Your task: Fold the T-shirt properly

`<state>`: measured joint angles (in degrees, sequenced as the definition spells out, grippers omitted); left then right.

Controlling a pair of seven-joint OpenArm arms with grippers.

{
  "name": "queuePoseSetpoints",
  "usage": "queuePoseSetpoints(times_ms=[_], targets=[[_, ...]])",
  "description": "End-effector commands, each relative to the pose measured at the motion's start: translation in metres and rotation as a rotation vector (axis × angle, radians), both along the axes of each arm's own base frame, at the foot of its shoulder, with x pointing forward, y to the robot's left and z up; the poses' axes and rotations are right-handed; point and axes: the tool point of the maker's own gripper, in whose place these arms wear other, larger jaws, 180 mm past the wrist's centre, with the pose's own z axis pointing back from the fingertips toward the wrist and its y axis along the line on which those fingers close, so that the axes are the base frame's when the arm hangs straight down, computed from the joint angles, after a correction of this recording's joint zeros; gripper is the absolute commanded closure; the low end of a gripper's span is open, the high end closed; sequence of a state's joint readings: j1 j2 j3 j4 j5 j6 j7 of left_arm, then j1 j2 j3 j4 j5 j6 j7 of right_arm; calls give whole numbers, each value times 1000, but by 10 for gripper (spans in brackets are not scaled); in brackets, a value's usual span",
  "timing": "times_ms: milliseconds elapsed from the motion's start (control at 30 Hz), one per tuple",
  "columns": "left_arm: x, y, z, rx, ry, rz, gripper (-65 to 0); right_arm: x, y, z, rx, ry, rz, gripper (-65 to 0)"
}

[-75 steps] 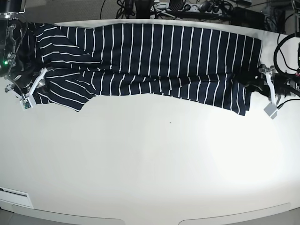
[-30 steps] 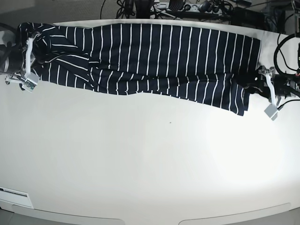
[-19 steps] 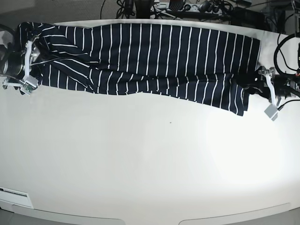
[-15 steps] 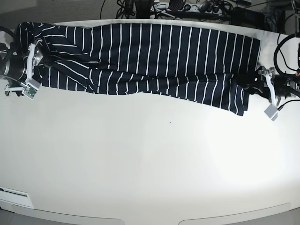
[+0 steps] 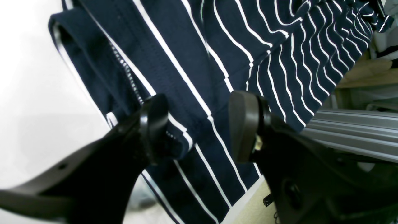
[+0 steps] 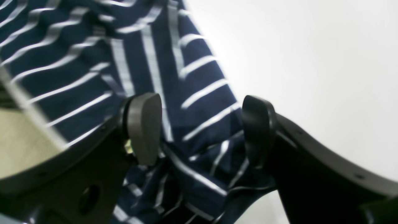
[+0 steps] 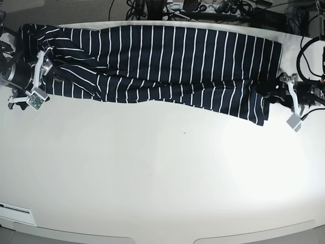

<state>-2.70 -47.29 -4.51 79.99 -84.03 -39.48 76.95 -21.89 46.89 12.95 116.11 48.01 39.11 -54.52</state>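
In the base view we see the T-shirt (image 7: 167,66) stretched in a long folded band across the far side of the white table (image 7: 167,173). At its left end our right gripper (image 6: 202,130) stands wide open, both pads (image 6: 143,127) apart over bunched striped cloth, clamping nothing. At the right end our left gripper (image 5: 199,127) also stands well open, straddling the doubled hem; one finger (image 5: 155,124) touches the cloth edge, but the jaws do not pinch it.
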Motion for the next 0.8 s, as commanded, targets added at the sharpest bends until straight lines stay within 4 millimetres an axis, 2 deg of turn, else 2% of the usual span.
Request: queuePoseSetpoints(times_ms=[0, 167, 300, 367, 467, 567, 600, 767], targets=[[9, 5, 15, 5, -47, -3, -329, 8, -4, 5, -3, -38, -4, -422], [9, 5, 15, 5, -47, -3, -329, 6, -14, -15, -8, -17, -63, -422], [9, 5, 15, 5, -47, -3, -329, 6, -16, -19, -4, -7, -75, -422], [9, 5, 14, 5, -47, -3, -329, 6, -16, -19, -3, -7, -75, -401], [9, 5, 15, 4, -49, -1, -329, 6, -16, -19, -3, -8, -75, -265], [9, 5, 15, 4, -49, -2, -329, 8, -14, -17, 8, -21, -73, -16], [9, 5, 15, 4, -49, -2, -329, 11, -15, -15, 9, -39, -84, 0], [9, 5, 15, 4, -49, -2, -329, 43, -27, 6, -13, -236, -158, 0]])
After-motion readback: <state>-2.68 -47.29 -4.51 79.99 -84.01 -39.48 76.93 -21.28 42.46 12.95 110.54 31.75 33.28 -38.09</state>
